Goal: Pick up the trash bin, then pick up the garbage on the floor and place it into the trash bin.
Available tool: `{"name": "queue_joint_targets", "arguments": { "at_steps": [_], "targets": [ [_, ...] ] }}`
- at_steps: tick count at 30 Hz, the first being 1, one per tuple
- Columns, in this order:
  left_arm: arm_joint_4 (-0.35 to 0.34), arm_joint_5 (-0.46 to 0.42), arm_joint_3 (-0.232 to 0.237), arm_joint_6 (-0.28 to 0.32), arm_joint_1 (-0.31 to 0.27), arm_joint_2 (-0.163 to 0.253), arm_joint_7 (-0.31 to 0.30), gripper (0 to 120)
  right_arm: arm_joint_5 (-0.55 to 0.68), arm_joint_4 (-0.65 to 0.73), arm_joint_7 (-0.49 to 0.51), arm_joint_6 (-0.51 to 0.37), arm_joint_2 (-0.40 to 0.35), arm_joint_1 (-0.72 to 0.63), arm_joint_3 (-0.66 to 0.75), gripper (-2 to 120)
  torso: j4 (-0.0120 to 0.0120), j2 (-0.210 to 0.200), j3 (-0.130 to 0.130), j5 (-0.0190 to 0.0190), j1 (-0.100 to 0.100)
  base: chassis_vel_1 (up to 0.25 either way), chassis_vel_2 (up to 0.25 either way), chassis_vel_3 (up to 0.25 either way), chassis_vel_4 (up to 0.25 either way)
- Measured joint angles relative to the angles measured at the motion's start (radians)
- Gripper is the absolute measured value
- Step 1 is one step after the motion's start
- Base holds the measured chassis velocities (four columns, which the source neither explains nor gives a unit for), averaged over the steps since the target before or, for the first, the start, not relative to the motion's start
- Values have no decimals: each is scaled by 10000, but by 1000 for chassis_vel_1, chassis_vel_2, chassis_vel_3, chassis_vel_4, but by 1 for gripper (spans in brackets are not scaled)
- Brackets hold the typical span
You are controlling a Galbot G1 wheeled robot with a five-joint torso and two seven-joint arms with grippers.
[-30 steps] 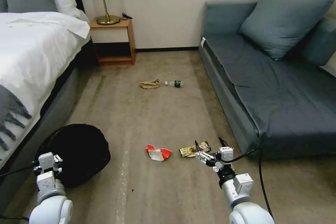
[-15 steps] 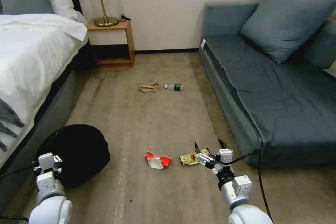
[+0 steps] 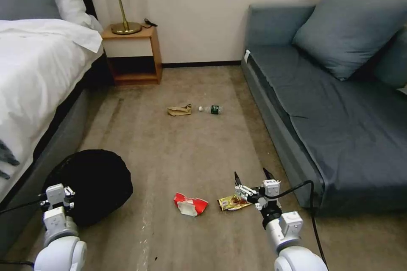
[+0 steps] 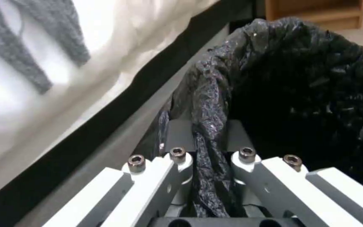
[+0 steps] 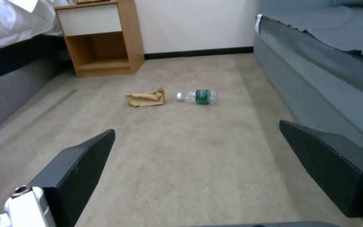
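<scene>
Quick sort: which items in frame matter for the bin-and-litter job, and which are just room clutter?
Job items:
- black-bagged round trash bin, bag rim pinched in left gripper
- crumpled red-and-white wrapper
- gold-brown snack wrapper, under open right gripper
- crumpled brown paper bag
- clear green-labelled bottle

Just there:
- white bed
- wooden nightstand
- brass lamp
- blue-grey sofa

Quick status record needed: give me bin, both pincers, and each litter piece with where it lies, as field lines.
trash bin: black-bagged bin beside the bed, its bag rim pinched in the left pincer
left pincer: shut on the bag rim, low at the robot's left
right pincer: open, empty, well above the gold-brown wrapper
gold-brown wrapper: on the carpet under the right pincer
red-and-white wrapper: on the carpet, left of the gold-brown one
brown paper bag: farther ahead, mid-floor
clear bottle: lying on its side, right of the paper bag
</scene>
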Motion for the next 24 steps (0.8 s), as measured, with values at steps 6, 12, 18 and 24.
{"name": "queue_joint_targets", "arguments": {
  "at_steps": [6,12,18,24],
  "targets": [
    [0,-1,-1,-7,10,0,3,7,65,18,17,-93,-51,-18,-53,100,0,0,0,1,0,-68,67,62,-64],
    [1,9,-1,-85,26,-10,10,7,93,96,19,-230,-145,-48,-87,100,0,0,0,0,0,-49,53,61,-51],
    [-1,24,-2,-120,40,7,33,7,276,99,19,-295,-535,118,-49,100,-1,0,0,1,0,-7,7,12,-5],
    [10,74,-72,-214,95,9,63,7,873,-54,-12,-740,-1833,856,-70,100,0,0,0,1,-1,0,0,0,0]
  ]
}}
